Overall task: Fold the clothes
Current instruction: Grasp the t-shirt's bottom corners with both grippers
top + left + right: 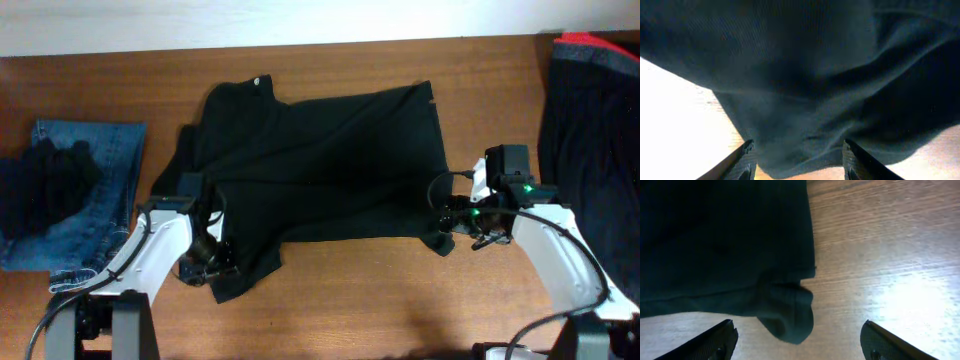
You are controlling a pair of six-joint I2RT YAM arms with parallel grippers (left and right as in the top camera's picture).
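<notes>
A wide black garment [320, 165] lies spread on the wooden table, wrinkled, with a flap hanging toward the front left. My left gripper [215, 262] is open at that front-left flap; in the left wrist view the black fabric [805, 90] lies between and ahead of its fingers [797, 162]. My right gripper [452, 222] is open at the garment's front-right corner; in the right wrist view the rolled corner [787, 317] lies between its fingers [797, 340], nearer the left one. Folded blue jeans [95, 190] lie at the far left.
A dark bunched piece [40, 180] sits on the jeans. Another dark garment with a red edge [590, 110] lies at the right edge. Bare wooden table [380, 300] shows in front of the black garment.
</notes>
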